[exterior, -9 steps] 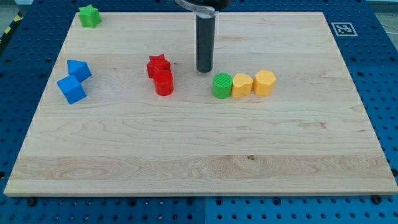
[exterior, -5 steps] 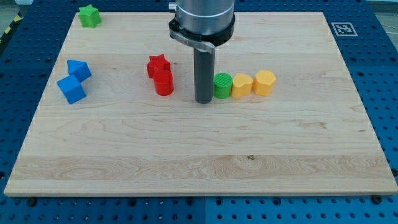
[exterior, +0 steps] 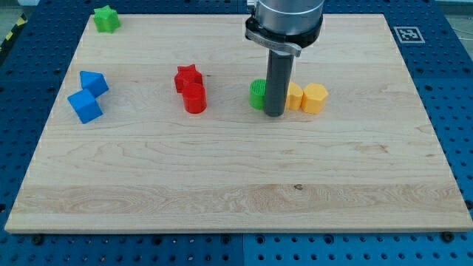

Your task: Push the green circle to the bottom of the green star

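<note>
Rod hanging straight down from a grey collar at the view's top, upright, no visible tilt. My tip [exterior: 274, 115] down at the bench [exterior: 222, 192], set just in front of the seam between the green circle [exterior: 256, 94] and the nearer yellow block [exterior: 295, 96]. Shaft covering the right part of the green circle and the left part of that yellow block, so actual contact with either impossible to confirm. No hand fitted: only the plain rod, nothing grasped or clenched.

Green circle sitting a little right of the bench's middle, most of it showing beside the rod. Second yellow block [exterior: 315, 97], roughly hexagonal, touching the first on its right side; all three in a short row running to the view's right.

Green star [exterior: 106, 18] far off in the top-left corner of the bench, well apart from the circle and from my tip.

Red star [exterior: 188, 77] left of the rod, with a red cylinder [exterior: 194, 97] touching it just below. Further to the view's left, two blue blocks: an upper one [exterior: 93, 82] and a cube-like lower one [exterior: 85, 106], pressed together near the bench's left edge. Small black-and-white marker tag [exterior: 405, 34] beside the bench's top-right corner.
</note>
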Robot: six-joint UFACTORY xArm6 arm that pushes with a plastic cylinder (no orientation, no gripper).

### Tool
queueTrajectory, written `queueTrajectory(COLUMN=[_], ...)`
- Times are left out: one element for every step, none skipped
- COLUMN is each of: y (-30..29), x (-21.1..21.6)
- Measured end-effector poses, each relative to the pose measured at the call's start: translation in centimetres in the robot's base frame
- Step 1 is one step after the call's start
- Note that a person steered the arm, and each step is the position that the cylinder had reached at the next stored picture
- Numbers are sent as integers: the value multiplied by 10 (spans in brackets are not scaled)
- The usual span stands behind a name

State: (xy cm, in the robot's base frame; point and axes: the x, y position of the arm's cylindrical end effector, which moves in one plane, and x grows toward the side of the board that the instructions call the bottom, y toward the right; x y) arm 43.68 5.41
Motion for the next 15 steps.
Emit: queueTrajectory(y=[0,0,-3,-4,-19,-30,-29,-27,-37,-37,-29,-29,-12,5,-5], x=[-5,-5,-5,-5,-5,-5,-7,-14,-22,-37,-45,-51,-58,-58,-63])
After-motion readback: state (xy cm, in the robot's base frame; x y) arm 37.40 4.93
